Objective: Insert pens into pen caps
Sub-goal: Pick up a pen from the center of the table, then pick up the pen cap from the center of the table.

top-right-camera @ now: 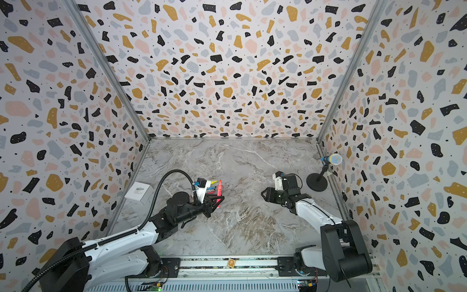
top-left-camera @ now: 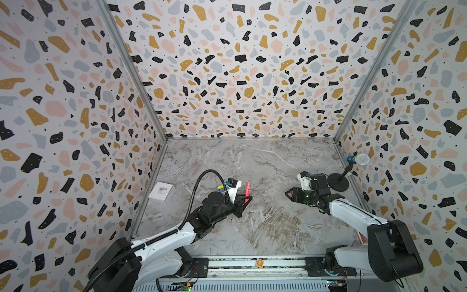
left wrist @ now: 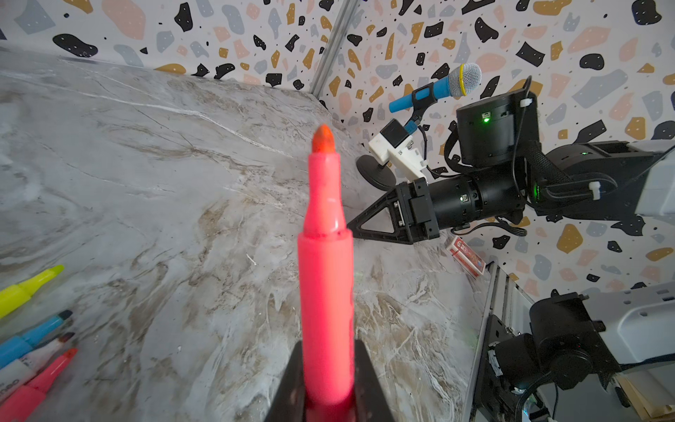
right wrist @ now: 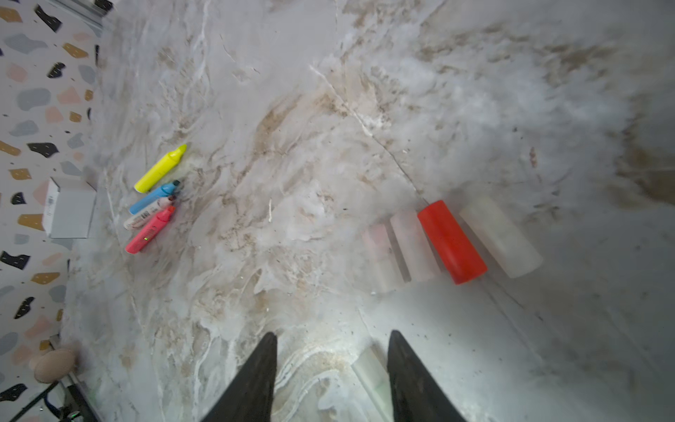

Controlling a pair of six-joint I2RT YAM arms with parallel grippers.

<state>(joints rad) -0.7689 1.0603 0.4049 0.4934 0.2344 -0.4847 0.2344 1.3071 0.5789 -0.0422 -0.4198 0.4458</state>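
The left pincer (left wrist: 327, 349) is clamped on a pink pen (left wrist: 325, 270), whose orange tip sticks out well past the fingers. The right pincer (right wrist: 333, 334) hangs over the marble table (right wrist: 292, 109) with jaws apart. A clear pen cap (right wrist: 370, 369) lies between its fingers, close against one (whether touching, I cannot tell). Just ahead sits a red cap (right wrist: 451, 241) in a row with three pale caps (right wrist: 500, 235). Well apart, near the left pincer, lie the yellow pen (right wrist: 160, 168), blue pen (right wrist: 155, 197), white pen (right wrist: 146, 213) and second pink pen (right wrist: 149, 232).
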